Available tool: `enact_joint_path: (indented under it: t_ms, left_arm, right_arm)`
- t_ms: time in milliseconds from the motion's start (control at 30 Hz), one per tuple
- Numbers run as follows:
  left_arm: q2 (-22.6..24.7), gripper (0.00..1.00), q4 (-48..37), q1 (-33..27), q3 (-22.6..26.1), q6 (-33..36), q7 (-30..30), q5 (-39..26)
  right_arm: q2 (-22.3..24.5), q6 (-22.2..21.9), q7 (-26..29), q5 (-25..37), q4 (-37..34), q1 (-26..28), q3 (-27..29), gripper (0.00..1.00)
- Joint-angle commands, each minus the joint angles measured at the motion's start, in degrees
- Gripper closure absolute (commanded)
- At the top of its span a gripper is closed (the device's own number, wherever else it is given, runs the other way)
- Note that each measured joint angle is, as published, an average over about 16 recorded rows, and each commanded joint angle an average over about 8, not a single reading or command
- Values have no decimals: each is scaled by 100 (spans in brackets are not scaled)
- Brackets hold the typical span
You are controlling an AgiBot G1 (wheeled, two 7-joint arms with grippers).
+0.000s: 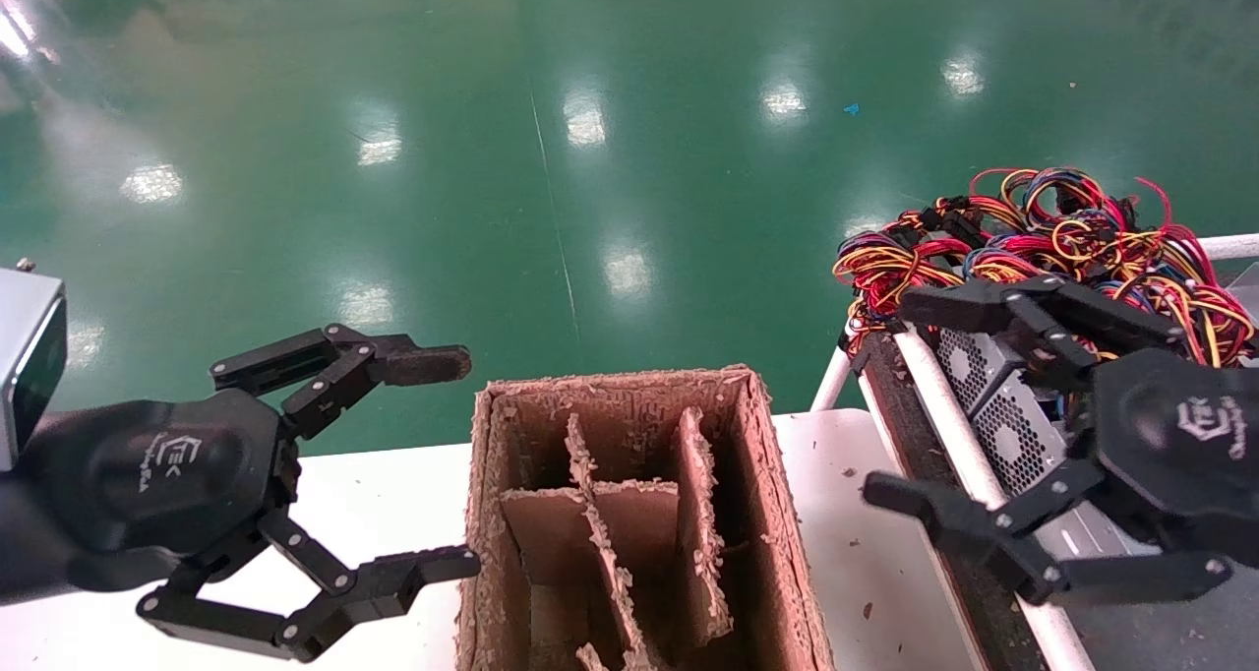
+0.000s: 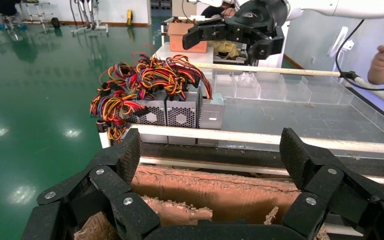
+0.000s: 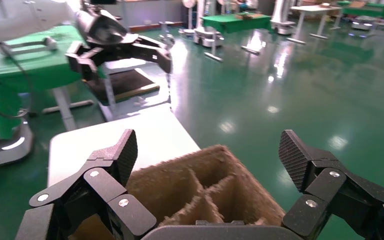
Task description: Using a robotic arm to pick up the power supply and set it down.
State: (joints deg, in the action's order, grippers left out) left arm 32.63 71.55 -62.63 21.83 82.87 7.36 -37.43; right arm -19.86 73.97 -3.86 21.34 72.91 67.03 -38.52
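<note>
The left gripper (image 1: 462, 464) is hovering over the near left part of the white desk (image 1: 393, 494), its jaws spread wide and holding nothing. Just beside it, at the middle of the desk's near edge, a worn cardboard box (image 1: 629, 514) is standing open, its frayed dividers (image 1: 600, 523) splitting the inside into compartments. In the left wrist view the same box (image 2: 215, 192) is sitting right under the open fingers (image 2: 127, 157).

The right gripper (image 1: 895, 405) is hanging past the desk's right edge, over a clear tray (image 1: 984, 474) with a white rail along its left side. Its jaws are also spread wide and are gripping nothing, one finger near the rail and the other reaching over the wires.

Farther back, at the tray's far left corner, the power supplies (image 1: 993, 396) are standing side by side, vent sides facing the desk, apart from both grippers. A tangled bundle of red, yellow, black and blue wires (image 1: 1043, 238) is piling on top of them and spilling over the corner. Beyond lies a shiny green floor (image 1: 551, 159).
</note>
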Motion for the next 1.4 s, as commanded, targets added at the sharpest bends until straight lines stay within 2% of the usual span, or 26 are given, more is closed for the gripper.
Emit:
enact_joint_path:
  t_ms: [33, 600, 800, 967, 1400]
  left_arm:
    - [0, 0, 0, 0, 0, 0, 0, 0]
    - [0, 0, 0, 0, 0, 0, 0, 0]
    - [0, 0, -1, 1, 0, -1, 0, 1]
    - [-1, 0, -2, 1, 0, -2, -1, 1]
    - [-1, 0, -1, 1, 0, -2, -1, 1]
  right_arm:
    - [-134, 103, 129, 181, 6, -48, 199, 0]
    - [-1268, 981, 1222, 1716, 56, -457, 1882, 0]
    - [-1556, 1203, 1484, 2106, 65, -560, 2310, 0]
    - [-1634, 1267, 1531, 2218, 66, -592, 2428, 0]
    - [-1554, 1204, 1481, 2107, 65, -566, 2310, 0]
